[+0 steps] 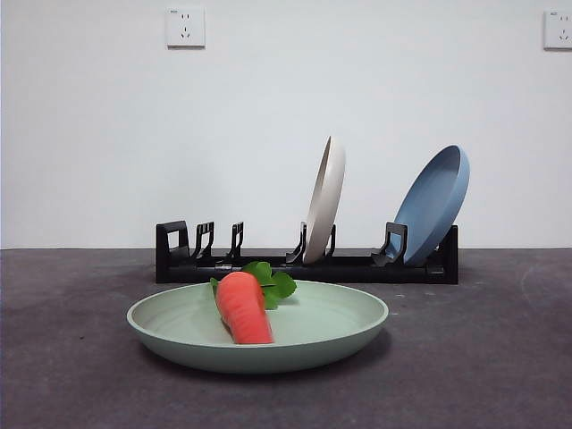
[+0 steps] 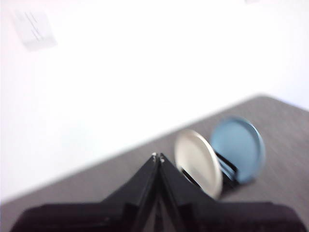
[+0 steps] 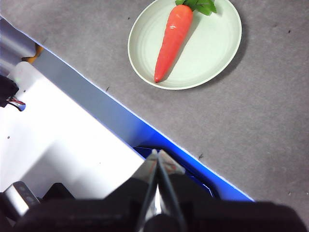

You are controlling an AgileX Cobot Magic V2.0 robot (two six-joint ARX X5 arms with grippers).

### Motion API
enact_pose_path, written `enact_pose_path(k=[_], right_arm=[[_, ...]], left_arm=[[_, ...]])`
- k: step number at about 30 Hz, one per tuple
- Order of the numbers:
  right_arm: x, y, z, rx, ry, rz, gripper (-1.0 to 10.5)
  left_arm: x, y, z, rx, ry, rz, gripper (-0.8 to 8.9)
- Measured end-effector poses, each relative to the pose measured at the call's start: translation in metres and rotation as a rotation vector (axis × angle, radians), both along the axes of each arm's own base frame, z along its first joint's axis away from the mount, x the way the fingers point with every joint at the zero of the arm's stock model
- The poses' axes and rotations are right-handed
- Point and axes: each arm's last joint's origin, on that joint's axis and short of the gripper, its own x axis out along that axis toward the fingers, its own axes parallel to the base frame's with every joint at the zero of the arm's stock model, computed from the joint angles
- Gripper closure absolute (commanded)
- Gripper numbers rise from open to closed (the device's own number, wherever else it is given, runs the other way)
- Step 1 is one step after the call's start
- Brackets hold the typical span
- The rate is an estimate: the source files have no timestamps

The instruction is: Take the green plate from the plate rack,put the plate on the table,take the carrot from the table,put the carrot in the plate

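The green plate [image 1: 313, 331] lies flat on the dark grey table [image 1: 500, 357] in front of the plate rack [image 1: 268, 266]. The carrot [image 1: 243, 307] lies in the plate, leaves toward the rack. The right wrist view shows the plate [image 3: 212, 48] and carrot [image 3: 173, 39] from above. My right gripper [image 3: 157, 153] is shut and empty, held high over the table's near edge, away from the plate. My left gripper [image 2: 158, 156] is shut and empty, raised and facing the rack. Neither gripper shows in the front view.
A cream-white plate [image 1: 325, 198] and a light blue plate [image 1: 433, 204] stand in the rack's right slots; both show blurred in the left wrist view, white [image 2: 198, 163] and blue [image 2: 239, 147]. A blue-edged table border [image 3: 120, 121] and white robot base [image 3: 53, 130] lie below my right gripper.
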Motion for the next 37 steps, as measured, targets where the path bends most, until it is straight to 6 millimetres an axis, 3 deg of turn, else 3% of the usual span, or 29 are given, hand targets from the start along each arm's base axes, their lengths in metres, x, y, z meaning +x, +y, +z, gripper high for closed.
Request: enact_pose_path(k=[4,8,21,27,32,37], right_arm=[[0.0,0.0,0.0,0.0,0.0,0.0,9.5],[0.0,0.0,0.0,0.0,0.0,0.0,9.5],[0.0,0.0,0.0,0.0,0.0,0.0,9.5],[0.0,0.0,0.0,0.0,0.0,0.0,9.5],[0.0,0.0,0.0,0.0,0.0,0.0,9.5],[0.0,0.0,0.0,0.0,0.0,0.0,9.5]], left_arm=[[-0.004,0.017,-0.013,0.018,-0.097,0.126,8.17],[-0.007,0.027,-0.049,0.022,-0.149,0.241,8.17],[0.001,0.04,-0.244,-0.031,-0.02,0.403,8.17],[0.005,0.041,-0.315,-0.086,0.095,0.418,8.17],[0.007,0.041,-0.345,-0.127,0.148,0.426,8.17],[0.007,0.041,-0.351,-0.136,0.159,0.428,8.17]])
